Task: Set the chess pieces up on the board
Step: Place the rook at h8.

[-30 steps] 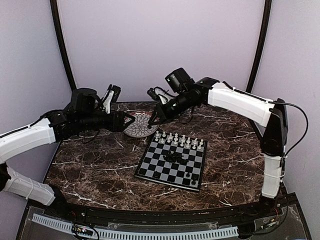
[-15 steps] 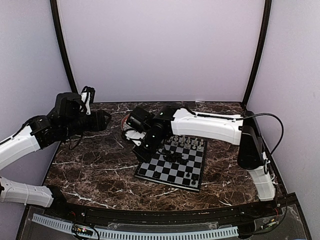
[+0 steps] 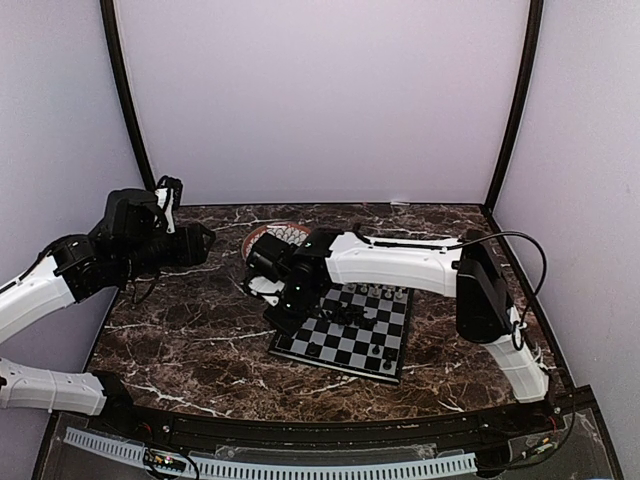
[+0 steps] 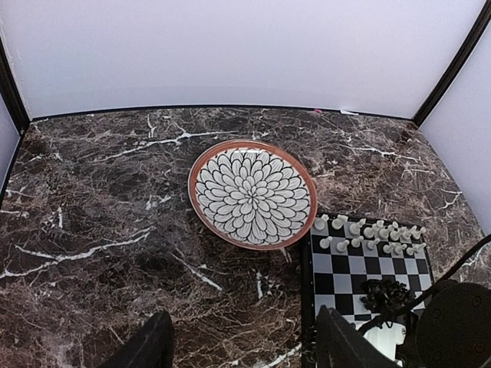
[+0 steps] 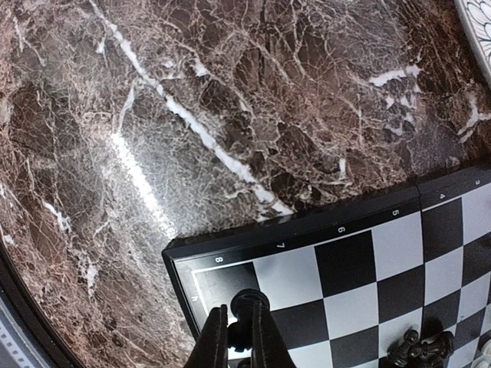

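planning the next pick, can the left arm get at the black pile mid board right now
Probably not cleanly: the right arm, holding a black piece, reaches over the board's left corner, its wrist between the open left gripper and the black pile.

Board, right wrist view: white numerals are printed on the black border strip along the edge facing 11 o'clock. Sequence from the 9 o'clock corner toward 3 o'clock: 8, 7, 6, 5, 4, 3, one numeral per square. Top and left wrist views: board markings too small to read.
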